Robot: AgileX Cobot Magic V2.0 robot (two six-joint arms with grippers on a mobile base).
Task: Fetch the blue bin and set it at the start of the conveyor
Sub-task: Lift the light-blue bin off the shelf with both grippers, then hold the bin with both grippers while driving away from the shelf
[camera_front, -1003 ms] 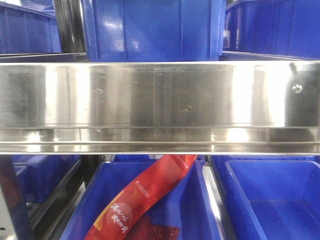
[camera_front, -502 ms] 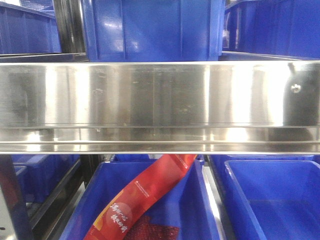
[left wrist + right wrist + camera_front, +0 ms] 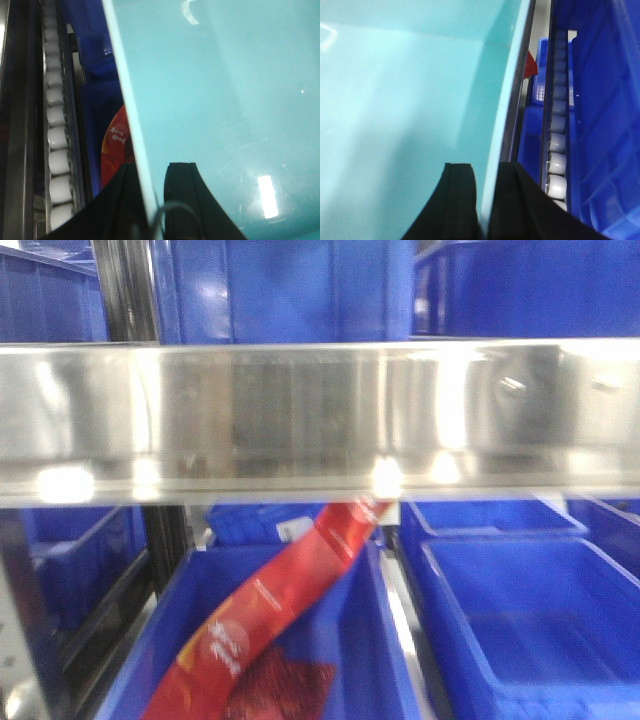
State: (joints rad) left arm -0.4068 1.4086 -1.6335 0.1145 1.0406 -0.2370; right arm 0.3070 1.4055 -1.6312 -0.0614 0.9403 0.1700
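Observation:
The blue bin (image 3: 225,100), a pale cyan tub, fills most of the left wrist view, and its inside (image 3: 395,100) fills the left half of the right wrist view. My left gripper (image 3: 152,169) is shut on the bin's thin pale rim, one black finger inside the wall and one outside. Over the opposite rim, my right gripper (image 3: 485,169) is shut in the same way. The bin hangs between the two grippers, above the dark blue bins. Neither the bin nor the grippers show in the front view. The conveyor start is out of view.
A shiny stainless-steel shelf rail (image 3: 300,410) crosses the front view, with dark blue storage bins (image 3: 520,610) above and below it. A red packet (image 3: 290,590) leans in the lower middle bin. Tracks of white rollers (image 3: 57,130) (image 3: 557,135) run beside the held bin.
In the front view the shelf rail now sits higher, more of the lower bins shows, and the picture is blurred by motion.

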